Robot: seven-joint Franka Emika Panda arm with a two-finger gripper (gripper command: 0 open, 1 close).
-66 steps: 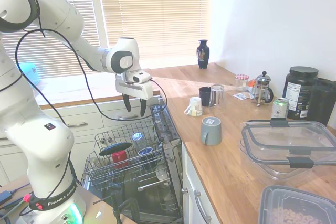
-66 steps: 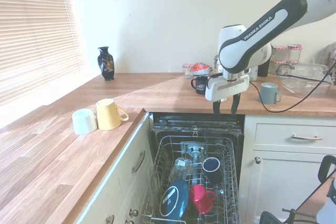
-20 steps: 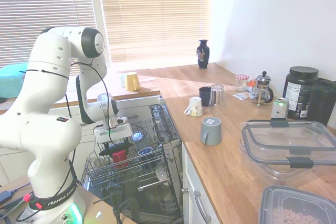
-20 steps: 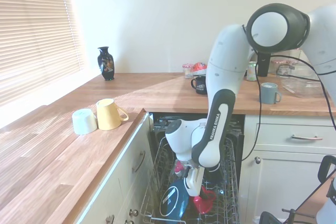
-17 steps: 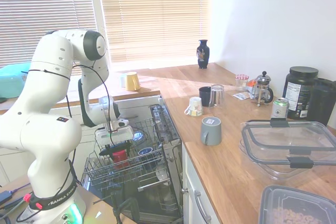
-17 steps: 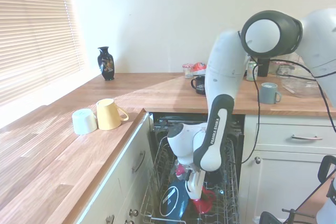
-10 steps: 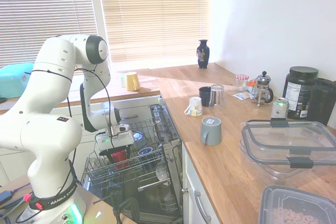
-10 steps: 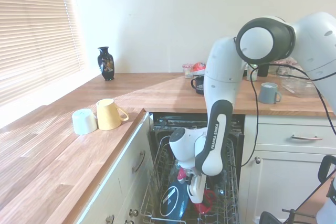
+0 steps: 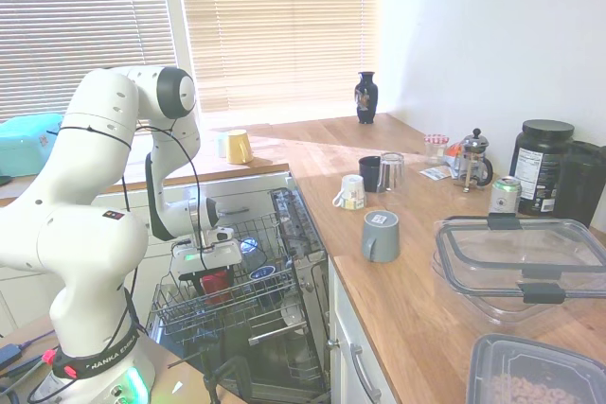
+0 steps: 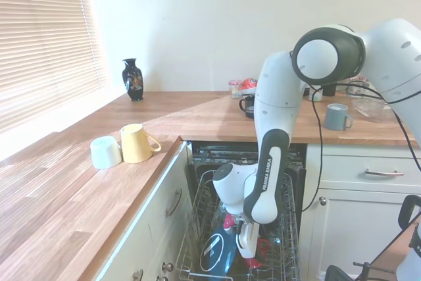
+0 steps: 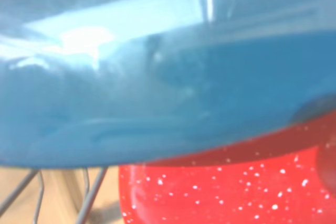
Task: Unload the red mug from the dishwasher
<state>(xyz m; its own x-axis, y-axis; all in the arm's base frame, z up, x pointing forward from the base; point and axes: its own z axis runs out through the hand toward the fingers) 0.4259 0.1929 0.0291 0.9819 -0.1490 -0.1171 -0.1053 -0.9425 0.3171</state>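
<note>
— Is the red mug point(image 9: 215, 284) out yet?

— No. It sits in the dishwasher point(image 9: 248, 283) rack, right under the jaws point(image 10: 245, 253), which are down among the wires at it. Beside them on the window side lies a blue dish point(image 10: 218, 249), close against the mug; the wrist view is filled with that blue and a strip of speckled red below it.

— Have the jaws got it?

— I cannot tell. The arm's own body hides them from both sides. I judge the reach is done and the grasp is at hand; the lift and the setting-down are all left.

— Where might it go?

— The wooden bench point(image 9: 398, 262) runs round the corner above the rack. A yellow mug point(image 10: 137, 143) and a white cup point(image 10: 105, 152) stand well off from the jaws toward the window blinds point(image 9: 275, 26), and a grey mug point(image 9: 381, 235) stands on the far stretch with jars, a cafetière point(image 9: 472, 158) and plastic tubs. A dark vase point(image 10: 132, 79) stands in the corner.
</note>
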